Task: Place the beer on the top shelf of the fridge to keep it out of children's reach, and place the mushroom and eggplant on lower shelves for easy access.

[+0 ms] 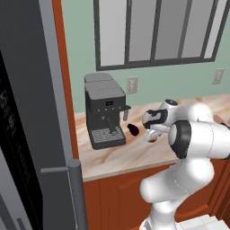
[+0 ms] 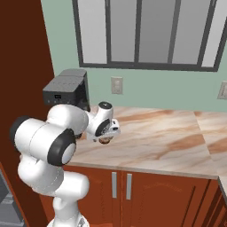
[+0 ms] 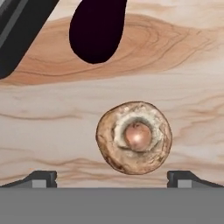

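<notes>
The mushroom (image 3: 134, 138) lies on the pale wood-grain bench (image 3: 192, 65), its underside up, showing a round stem stub ringed by paler flesh. The end effector (image 3: 112, 178) hangs directly above it with its fingertips (image 3: 43, 178) spread wide, one to each side of the mushroom and holding nothing. Near the mushroom lies the eggplant (image 1: 133, 129), a glossy near-black oval, apart from it and just beside the dark coffee machine (image 1: 104, 110). The grey fridge (image 1: 31, 134) stands to the left of the bench.
</notes>
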Controlling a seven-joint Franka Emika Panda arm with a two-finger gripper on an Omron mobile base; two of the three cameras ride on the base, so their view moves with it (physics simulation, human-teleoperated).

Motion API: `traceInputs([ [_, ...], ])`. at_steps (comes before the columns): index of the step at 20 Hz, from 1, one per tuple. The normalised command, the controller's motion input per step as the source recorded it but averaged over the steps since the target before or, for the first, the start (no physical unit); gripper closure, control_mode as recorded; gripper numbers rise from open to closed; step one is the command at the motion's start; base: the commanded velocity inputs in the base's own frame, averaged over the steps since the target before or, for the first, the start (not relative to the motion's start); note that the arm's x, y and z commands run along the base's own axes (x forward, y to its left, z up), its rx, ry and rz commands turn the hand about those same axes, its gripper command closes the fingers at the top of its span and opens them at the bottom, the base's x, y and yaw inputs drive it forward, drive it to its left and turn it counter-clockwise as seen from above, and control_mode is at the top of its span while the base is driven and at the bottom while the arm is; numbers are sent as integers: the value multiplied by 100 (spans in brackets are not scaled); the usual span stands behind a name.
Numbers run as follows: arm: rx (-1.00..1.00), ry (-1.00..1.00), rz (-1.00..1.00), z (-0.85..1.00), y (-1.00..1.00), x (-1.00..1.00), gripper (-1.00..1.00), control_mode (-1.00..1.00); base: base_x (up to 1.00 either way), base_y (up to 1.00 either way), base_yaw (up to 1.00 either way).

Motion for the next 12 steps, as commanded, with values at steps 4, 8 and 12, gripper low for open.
traceInputs([
  [4,0,0,0,-21,-1,29,-100,-100,0,0,0],
  [8,0,0,0,-25,0,22,-100,-100,0,0,0],
  [12,0,0,0,-27,0,17,-100,-100,0,0,0],
])
